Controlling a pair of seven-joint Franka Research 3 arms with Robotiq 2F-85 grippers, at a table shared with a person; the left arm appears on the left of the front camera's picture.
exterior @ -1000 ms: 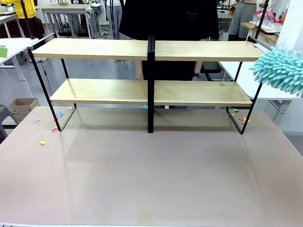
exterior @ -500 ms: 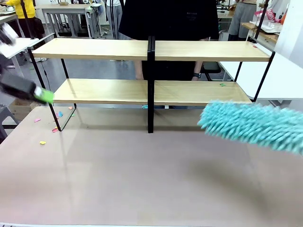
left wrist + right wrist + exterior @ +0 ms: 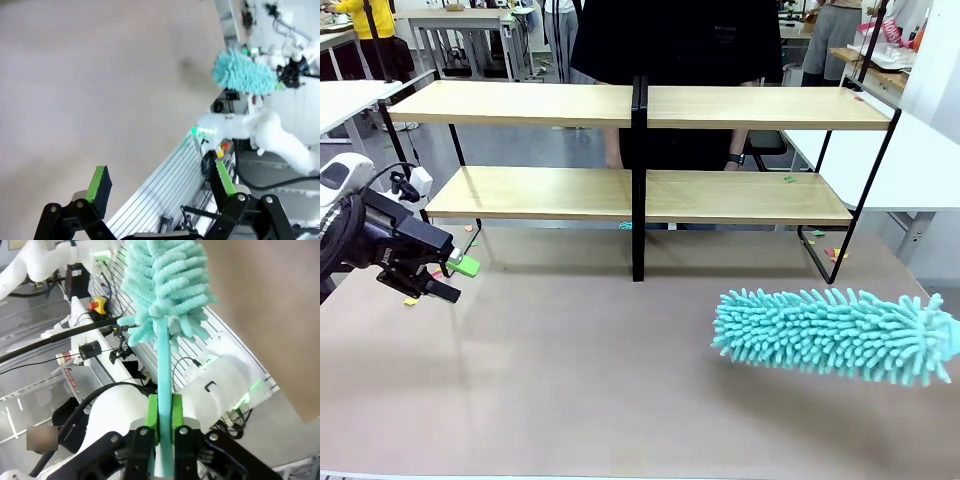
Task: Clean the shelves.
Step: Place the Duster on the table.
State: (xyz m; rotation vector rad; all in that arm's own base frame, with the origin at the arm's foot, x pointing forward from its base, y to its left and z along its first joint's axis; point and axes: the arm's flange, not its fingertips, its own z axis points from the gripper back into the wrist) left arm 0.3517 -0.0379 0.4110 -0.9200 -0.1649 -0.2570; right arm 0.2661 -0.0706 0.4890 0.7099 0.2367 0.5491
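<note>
**Shelves at frame centre, duster held at lower right**

The table (image 3: 620,400) spans the lower two thirds of the front view. The shelves (image 3: 540,192) stand on its far half, across the upper centre of the frame: two tiers of light wooden boards on a black frame with a central post. A person (image 3: 675,40) stands behind them at top centre.

The duster (image 3: 830,335), fluffy and teal, lies roughly level over the table at lower right, well apart from the shelves. In the right wrist view, the right gripper (image 3: 164,416) is clamped on the duster's handle.

The left gripper (image 3: 448,278) sits at the left edge, jaws spread, empty. Coloured paper scraps (image 3: 444,242) lie beside the shelves' left foot.
</note>
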